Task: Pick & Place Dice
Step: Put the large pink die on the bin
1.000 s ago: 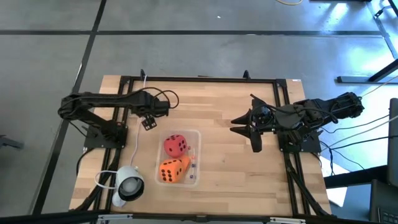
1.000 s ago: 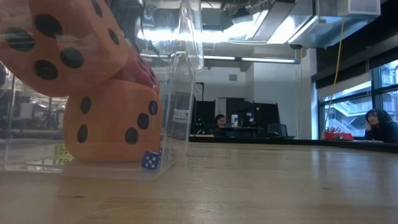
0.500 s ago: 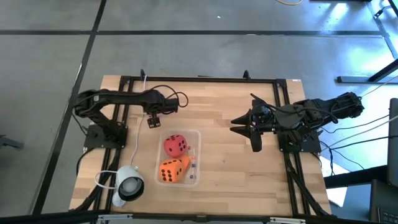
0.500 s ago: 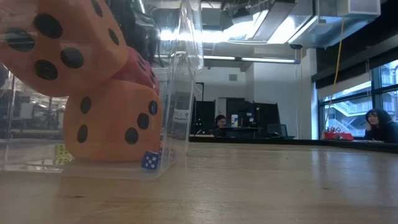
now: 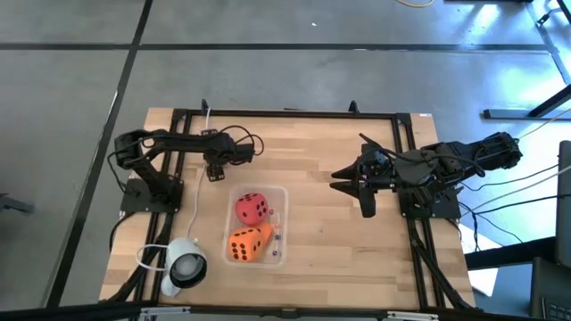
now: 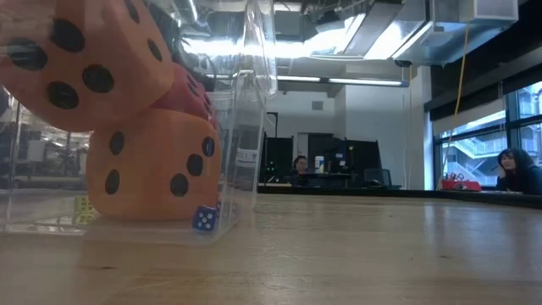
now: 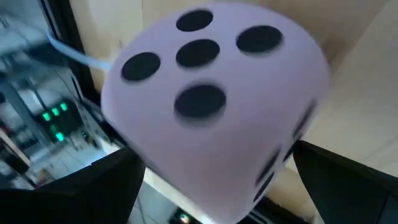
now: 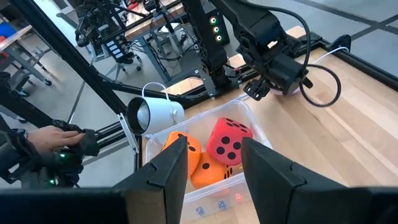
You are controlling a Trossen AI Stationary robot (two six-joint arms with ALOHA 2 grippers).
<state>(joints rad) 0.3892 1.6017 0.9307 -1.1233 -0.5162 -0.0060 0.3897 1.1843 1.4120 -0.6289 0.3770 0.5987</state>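
Pale pink and dotted with dark pips, one die (image 7: 211, 99) sits below the left hand's (image 5: 214, 172) wide-spread fingers, just beyond the far edge of the clear plastic bin (image 5: 281, 192) on the wooden counter (image 5: 330, 241). Inside that bin the red die (image 5: 252, 208) lies on the far side, with an orange die (image 5: 249, 243) nearer the front; the low view shows a second orange die (image 6: 76, 59) stacked on top of one (image 6: 152, 169) below. A small blue die (image 6: 203, 219) rests on the bin floor. Well apart on the counter's right side, the right hand (image 5: 352, 189) hovers with fingers partly parted, gripping nothing. A white lamp (image 5: 185, 265) stands beside the bin.
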